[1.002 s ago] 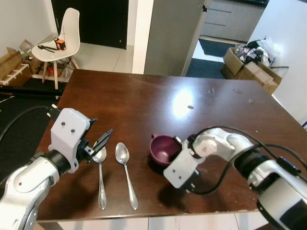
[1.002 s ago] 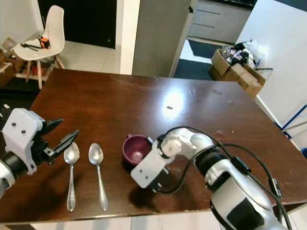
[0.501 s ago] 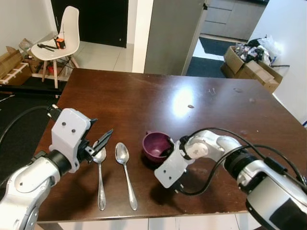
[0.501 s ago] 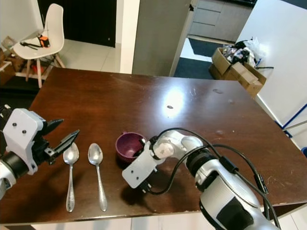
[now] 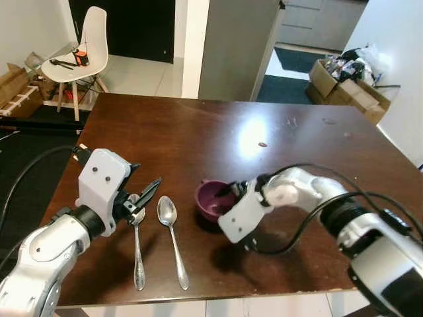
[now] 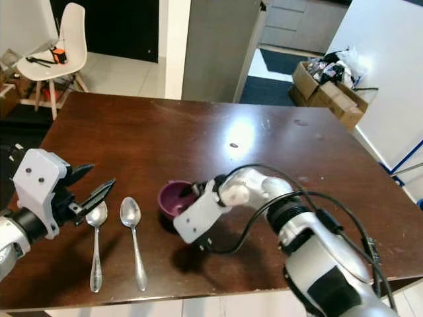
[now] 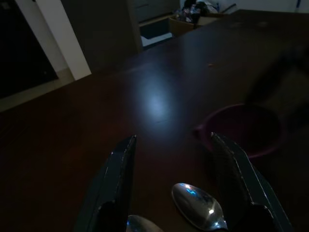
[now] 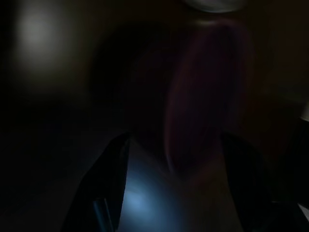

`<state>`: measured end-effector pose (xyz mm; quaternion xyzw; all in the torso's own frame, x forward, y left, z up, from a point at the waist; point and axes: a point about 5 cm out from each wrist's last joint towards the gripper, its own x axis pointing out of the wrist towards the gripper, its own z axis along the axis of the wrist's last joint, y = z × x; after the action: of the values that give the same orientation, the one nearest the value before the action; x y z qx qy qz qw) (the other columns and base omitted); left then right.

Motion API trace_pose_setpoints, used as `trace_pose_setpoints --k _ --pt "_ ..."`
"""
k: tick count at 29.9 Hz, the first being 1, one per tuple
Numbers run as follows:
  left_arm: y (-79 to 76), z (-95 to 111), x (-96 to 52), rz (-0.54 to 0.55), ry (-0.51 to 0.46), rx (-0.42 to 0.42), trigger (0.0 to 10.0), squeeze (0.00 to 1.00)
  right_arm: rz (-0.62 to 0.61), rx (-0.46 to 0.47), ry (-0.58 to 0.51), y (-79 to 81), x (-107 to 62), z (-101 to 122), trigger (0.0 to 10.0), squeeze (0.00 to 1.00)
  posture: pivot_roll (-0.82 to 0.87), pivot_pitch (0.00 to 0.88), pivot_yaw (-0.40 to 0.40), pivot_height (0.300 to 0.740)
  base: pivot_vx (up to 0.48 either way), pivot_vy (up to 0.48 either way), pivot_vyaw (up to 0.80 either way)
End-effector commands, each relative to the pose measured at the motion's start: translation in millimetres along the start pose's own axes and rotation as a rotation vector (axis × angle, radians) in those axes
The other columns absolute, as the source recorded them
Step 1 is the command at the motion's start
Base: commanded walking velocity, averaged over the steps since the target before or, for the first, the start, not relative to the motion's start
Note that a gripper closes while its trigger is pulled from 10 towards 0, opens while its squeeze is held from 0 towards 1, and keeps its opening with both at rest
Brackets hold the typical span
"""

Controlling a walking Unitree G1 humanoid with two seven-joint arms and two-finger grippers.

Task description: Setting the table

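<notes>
Left eye view has the right claw (image 5: 228,192) at the near rim of the purple bowl (image 5: 210,199); its fingers straddle that rim, one inside and one outside, not pinching the wall. Right wrist view is very dark: the two fingers (image 8: 108,193) stand apart with a blurred purple edge (image 8: 203,96) running between them. The bowl sits on the dark wooden table (image 5: 198,132), near its front edge.

Beside the bowl, toward the left claw, lie two spoons side by side, handles toward the robot. The nearer spoon (image 5: 172,238) lies just beside the bowl; the other spoon (image 5: 137,244) has its head right under the left claw (image 5: 143,199). That claw hovers over the table with its fingers spread wide, holding nothing.

Beyond the table stand a white chair (image 5: 82,53) and, on the opposite side, cardboard boxes (image 5: 350,72).
</notes>
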<state>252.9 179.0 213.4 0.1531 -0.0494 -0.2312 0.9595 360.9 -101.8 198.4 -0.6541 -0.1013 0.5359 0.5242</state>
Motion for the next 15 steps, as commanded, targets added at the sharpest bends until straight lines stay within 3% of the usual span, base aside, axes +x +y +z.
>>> trace_pose_setpoints --k 1,2,6,7,10,13,15 --pt "-3.4 -3 2.8 -0.025 0.003 -0.008 10.0 0.00 -0.086 0.083 -0.057 -10.2 -8.5 5 10.0 0.00 0.03 0.003 -0.024 0.740 0.000 0.000 0.00" --pt "-3.4 -3 2.8 -0.025 0.003 -0.008 10.0 0.00 -0.086 0.083 -0.057 -10.2 -8.5 5 10.0 0.00 0.03 0.003 -0.024 0.740 0.000 0.000 0.00" --pt "-3.2 -4 4.4 -0.044 0.008 -0.008 10.0 0.00 -0.326 0.327 -0.220 -40.9 -35.6 22 10.0 0.00 0.02 0.002 -0.011 0.740 0.000 0.000 0.00" --pt "-3.2 -4 4.4 -0.044 0.008 -0.008 10.0 0.00 -0.326 0.327 -0.220 -40.9 -35.6 22 10.0 0.00 0.02 0.002 -0.011 0.740 0.000 0.000 0.00" --pt "0.7 -7 3.6 -0.061 0.027 0.006 10.0 0.00 -0.465 0.484 -0.374 -58.4 -59.2 38 10.0 0.00 0.01 0.000 -0.001 0.740 0.000 0.000 0.00" --pt "3.9 -8 2.9 -0.069 0.042 0.023 10.0 0.00 -0.507 0.539 -0.401 -59.0 -65.8 40 10.0 0.00 0.02 0.000 0.001 0.740 0.000 0.000 0.00" --pt "11.0 -13 -1.8 -0.104 0.093 0.051 10.0 0.00 -0.581 0.613 -0.365 -51.3 -72.2 31 10.0 0.00 0.02 0.000 0.004 0.740 0.000 0.000 0.00"
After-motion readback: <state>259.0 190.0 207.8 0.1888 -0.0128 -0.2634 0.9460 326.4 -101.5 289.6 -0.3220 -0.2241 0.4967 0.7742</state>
